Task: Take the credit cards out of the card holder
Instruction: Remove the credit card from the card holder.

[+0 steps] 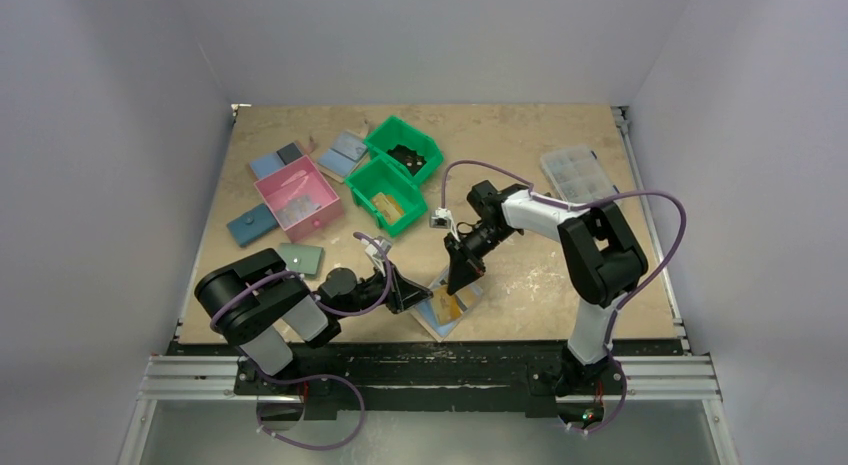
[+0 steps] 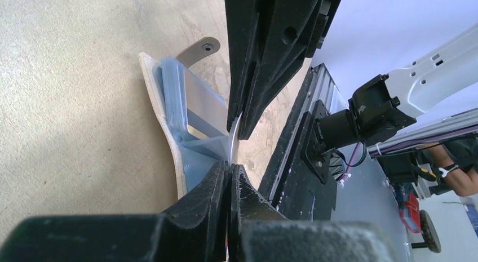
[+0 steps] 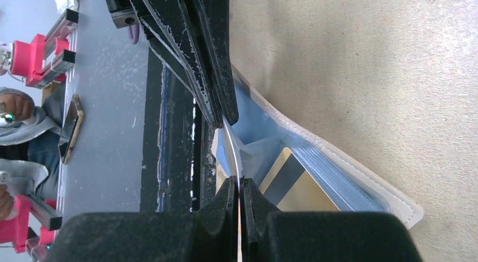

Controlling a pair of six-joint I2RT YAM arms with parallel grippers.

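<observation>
Watching overhead, I see the card holder (image 1: 452,310) open at six o'clock on the table (image 1: 560,275), left gripper (image 1: 420,298) at its nine, right gripper (image 1: 463,283) at its twelve. Left wrist view: both pinch shut on one thin pale sheet (image 2: 233,139), edge-on; card or flap, I cannot tell. Right wrist view: a yellow card (image 3: 304,194) sits in the holder at four o'clock
</observation>
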